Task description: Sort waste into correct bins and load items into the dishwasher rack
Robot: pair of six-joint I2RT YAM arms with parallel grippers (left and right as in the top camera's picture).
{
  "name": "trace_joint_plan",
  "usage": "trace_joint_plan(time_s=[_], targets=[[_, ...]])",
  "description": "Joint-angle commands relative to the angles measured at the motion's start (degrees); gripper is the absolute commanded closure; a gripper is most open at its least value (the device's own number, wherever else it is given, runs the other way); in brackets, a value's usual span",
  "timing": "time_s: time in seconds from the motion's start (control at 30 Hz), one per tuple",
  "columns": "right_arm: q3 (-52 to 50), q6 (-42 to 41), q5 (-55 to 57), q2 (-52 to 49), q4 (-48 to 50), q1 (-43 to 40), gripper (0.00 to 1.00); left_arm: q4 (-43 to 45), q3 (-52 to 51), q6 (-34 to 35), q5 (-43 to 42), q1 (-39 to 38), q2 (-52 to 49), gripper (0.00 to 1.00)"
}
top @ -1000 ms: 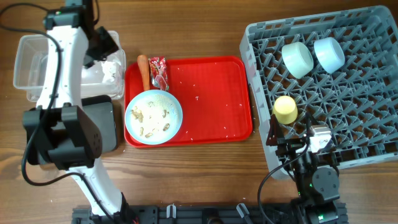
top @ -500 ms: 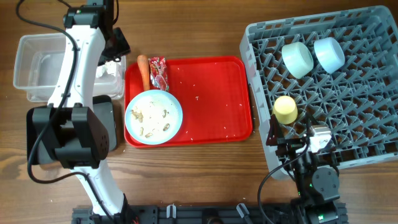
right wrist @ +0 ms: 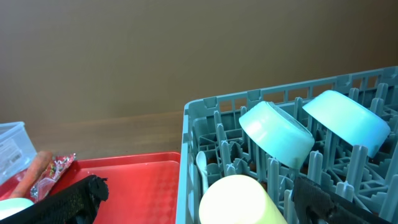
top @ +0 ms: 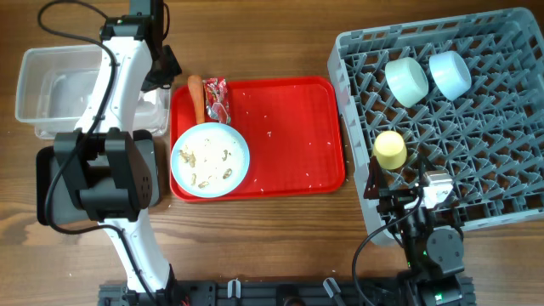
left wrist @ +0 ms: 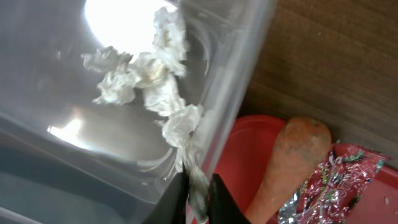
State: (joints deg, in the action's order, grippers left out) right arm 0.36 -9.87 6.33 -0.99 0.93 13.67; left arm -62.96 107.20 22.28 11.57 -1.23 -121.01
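Note:
In the left wrist view a crumpled white tissue (left wrist: 149, 74) lies inside the clear tub (left wrist: 50, 124). One thin strand of it trails over the tub's wall, and my left gripper (left wrist: 198, 186) is shut on that strand. From overhead the left gripper (top: 166, 61) sits at the tub's (top: 34, 85) right edge. Just beside it lie the carrot (top: 196, 95) and the red wrapper (top: 218, 98). A light blue plate (top: 210, 159) holds pale food scraps. My right gripper (right wrist: 199, 200) stands open at the rack's (top: 348, 51) front edge, with the yellow cup (right wrist: 239, 202) in the rack just ahead of it.
The red serving tray (top: 297, 136) lies mid-table. The black tray (top: 151, 166) is mostly under my left arm. The rack holds a mint bowl (top: 406, 81), a light blue bowl (top: 449, 74) and a white spoon (right wrist: 202, 165).
My left gripper has moved from over the tub to its right edge and its jaws have closed. The right arm has not moved.

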Motion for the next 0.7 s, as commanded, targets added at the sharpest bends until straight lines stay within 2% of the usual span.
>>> trace_joint_plan(time_s=[0.0,0.27,0.33,0.53,0.57,0.6,0.63,0.67], targets=[[-0.07,-0.79,0.04,0.72,0.22,-0.24,0.00,0.04,-0.37,0.46,1.36,0.28,-0.98,0.96],[-0.07,-0.81,0.04,0.72,0.22,-0.24,0.00,-2.27,-0.37,0.61,1.42,0.35,5.14,0.96],[-0.07,-0.79,0.04,0.72,0.22,-0.24,0.00,-3.08,-0.37,0.63,1.95,0.70,6.67,0.92],[-0.07,-0.79,0.04,0.72,0.22,-0.24,0.00,-5.01,-0.39,1.57,3.08,3.96,6.62,0.93],[-0.07,-0.79,0.04,0.72,0.22,-0.24,0.00,-4.98,-0.39,2.01,3.06,5.31,6.62,0.77],[-0.07,-0.79,0.04,0.72,0.22,-0.24,0.00,-5.31,-0.39,2.19,2.67,5.95,6.62,0.41],[-0.07,-0.81,0.04,0.72,0.22,-0.24,0.00,-6.05,-0.39,2.16,1.25,6.49,6.62,0.13],[-0.07,-0.79,0.04,0.72,0.22,-0.24,0.00,-7.15,-0.37,2.14,-0.24,6.88,6.64,0.09]])
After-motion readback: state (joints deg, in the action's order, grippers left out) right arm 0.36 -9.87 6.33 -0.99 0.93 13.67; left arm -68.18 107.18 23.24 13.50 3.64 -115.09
